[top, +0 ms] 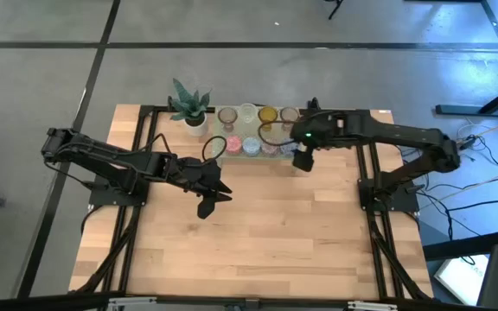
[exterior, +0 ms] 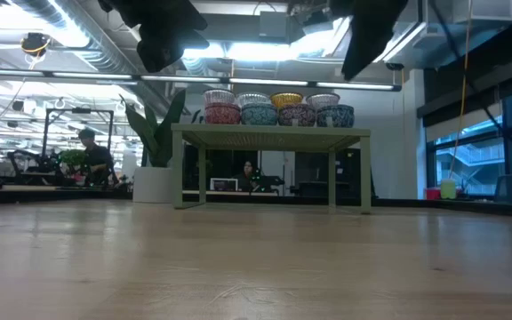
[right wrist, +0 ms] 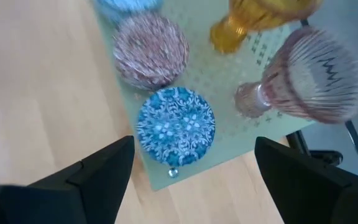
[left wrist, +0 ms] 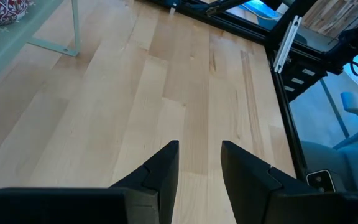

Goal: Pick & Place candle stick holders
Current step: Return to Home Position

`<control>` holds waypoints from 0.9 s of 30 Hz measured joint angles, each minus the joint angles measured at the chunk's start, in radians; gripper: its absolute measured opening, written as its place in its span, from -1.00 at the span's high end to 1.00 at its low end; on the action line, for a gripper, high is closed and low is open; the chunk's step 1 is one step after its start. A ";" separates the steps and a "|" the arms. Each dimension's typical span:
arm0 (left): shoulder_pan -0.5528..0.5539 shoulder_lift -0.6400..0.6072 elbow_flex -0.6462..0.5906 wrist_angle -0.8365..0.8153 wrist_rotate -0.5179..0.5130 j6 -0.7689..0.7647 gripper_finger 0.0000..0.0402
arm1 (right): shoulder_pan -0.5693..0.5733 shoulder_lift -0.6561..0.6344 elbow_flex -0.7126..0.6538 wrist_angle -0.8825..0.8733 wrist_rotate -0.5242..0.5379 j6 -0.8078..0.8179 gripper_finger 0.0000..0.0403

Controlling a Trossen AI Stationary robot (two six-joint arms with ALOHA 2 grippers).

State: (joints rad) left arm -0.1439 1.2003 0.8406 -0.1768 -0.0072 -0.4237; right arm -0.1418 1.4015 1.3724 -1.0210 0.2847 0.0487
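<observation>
Several candle stick holders stand in two rows on a pale green perforated stand (exterior: 269,135) at the table's far side. My right gripper (right wrist: 194,146) is open above the stand's right end, its fingers on either side of a blue mosaic holder (right wrist: 176,126) and clear of it. Beside that one stand a pink mosaic holder (right wrist: 151,51), an amber one (right wrist: 260,15) and a ribbed pinkish-brown one (right wrist: 309,71). My left gripper (left wrist: 199,144) is open and empty above bare table, nearer than the stand's left end (top: 213,200).
A small potted green plant (top: 188,105) stands left of the stand. A red mosaic holder (left wrist: 2,9) sits at the stand's left end. Black frame rails run along both table sides (top: 374,216). Bare wood lies in the table's near half (top: 258,250).
</observation>
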 joint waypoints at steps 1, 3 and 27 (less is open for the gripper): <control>0.000 0.000 0.000 0.000 0.000 0.000 0.42 | 0.007 -0.025 0.000 -0.001 -0.009 0.005 -0.67; 0.000 0.000 0.000 0.000 0.000 0.000 0.42 | 0.027 -0.077 0.000 -0.001 -0.041 0.036 -0.67; 0.000 0.000 0.000 0.000 0.000 0.004 0.42 | 0.198 -0.313 -0.024 -0.019 -0.203 0.098 -0.67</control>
State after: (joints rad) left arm -0.1436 1.2003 0.8406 -0.1764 -0.0073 -0.4195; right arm 0.0565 1.0888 1.3481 -1.0396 0.0815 0.1464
